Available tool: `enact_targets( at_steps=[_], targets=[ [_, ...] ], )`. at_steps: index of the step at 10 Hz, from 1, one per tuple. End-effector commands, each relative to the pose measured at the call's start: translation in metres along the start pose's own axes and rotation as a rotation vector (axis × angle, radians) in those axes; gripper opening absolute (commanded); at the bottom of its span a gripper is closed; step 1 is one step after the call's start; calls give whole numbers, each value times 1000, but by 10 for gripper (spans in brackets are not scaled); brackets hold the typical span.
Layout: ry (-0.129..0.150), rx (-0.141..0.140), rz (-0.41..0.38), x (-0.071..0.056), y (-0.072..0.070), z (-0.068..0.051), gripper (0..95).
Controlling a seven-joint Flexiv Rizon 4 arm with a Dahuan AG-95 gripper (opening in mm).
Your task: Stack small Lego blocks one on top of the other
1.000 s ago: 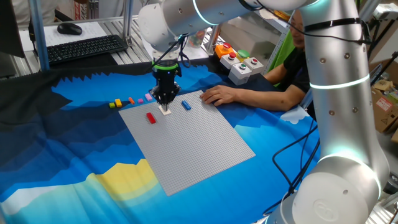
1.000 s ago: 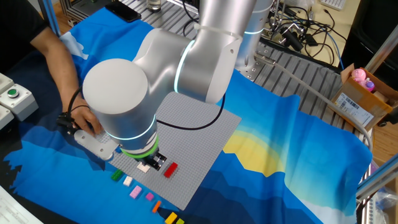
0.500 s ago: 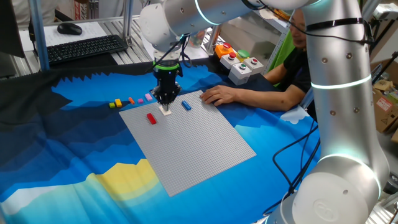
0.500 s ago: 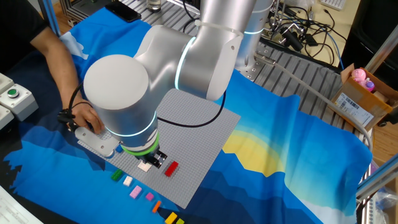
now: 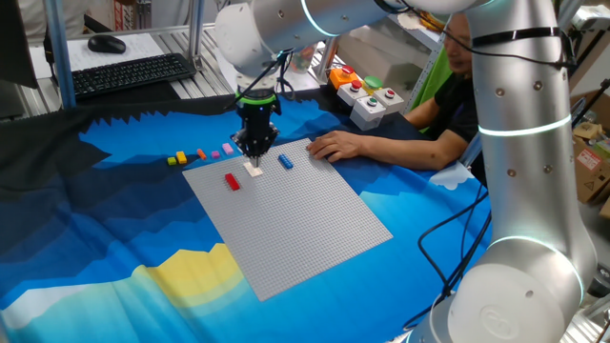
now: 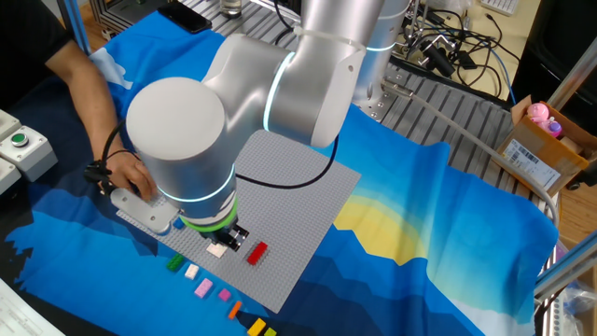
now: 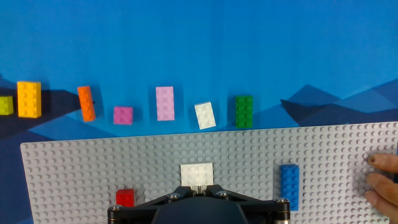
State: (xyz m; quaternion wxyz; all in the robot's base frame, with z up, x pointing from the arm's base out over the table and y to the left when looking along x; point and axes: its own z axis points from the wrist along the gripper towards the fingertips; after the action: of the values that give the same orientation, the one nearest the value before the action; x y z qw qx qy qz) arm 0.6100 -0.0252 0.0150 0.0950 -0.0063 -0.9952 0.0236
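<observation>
My gripper (image 7: 198,188) is shut, its tips right at the near edge of a white brick (image 7: 196,173) that sits on the grey baseplate (image 7: 74,168). From the side, the gripper (image 5: 255,156) stands upright just over that white brick (image 5: 254,170). Also on the plate are a red brick (image 7: 125,198) and a blue brick (image 7: 289,186). Beyond the plate's edge, a row lies on the cloth: green (image 7: 244,111), white (image 7: 204,115), pink (image 7: 165,102), small pink (image 7: 123,115), orange (image 7: 86,103) and yellow (image 7: 28,99) bricks.
A person's hand (image 5: 334,145) rests on the far corner of the baseplate, with fingertips (image 7: 379,180) showing at the right. A button box (image 5: 367,98) stands behind it. A keyboard (image 5: 133,73) lies at the back left. Blue cloth (image 5: 114,238) covers the table.
The hand has risen very slightly over the white brick, which stays on the plate. Nothing else has moved.
</observation>
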Motion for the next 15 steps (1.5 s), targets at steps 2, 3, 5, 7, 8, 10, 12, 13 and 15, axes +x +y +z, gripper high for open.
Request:
enact_targets(
  at_steps=[2,3,5,7,8,10,12,13,15],
  targets=[
    [2,-8,-8,-8,-2,13,0],
    [-2,-8,-7,-8,-2,12,0],
    [13,-11,-7,-3,-3,1,0],
    [19,-16,-4,0,-4,-3,0],
    [22,-26,-2,0,-4,-4,0],
    [20,-33,4,0,-1,3,0],
    [13,-40,19,5,5,17,0],
    [9,-36,18,7,6,17,0],
    [19,-36,24,9,7,6,0]
  ],
)
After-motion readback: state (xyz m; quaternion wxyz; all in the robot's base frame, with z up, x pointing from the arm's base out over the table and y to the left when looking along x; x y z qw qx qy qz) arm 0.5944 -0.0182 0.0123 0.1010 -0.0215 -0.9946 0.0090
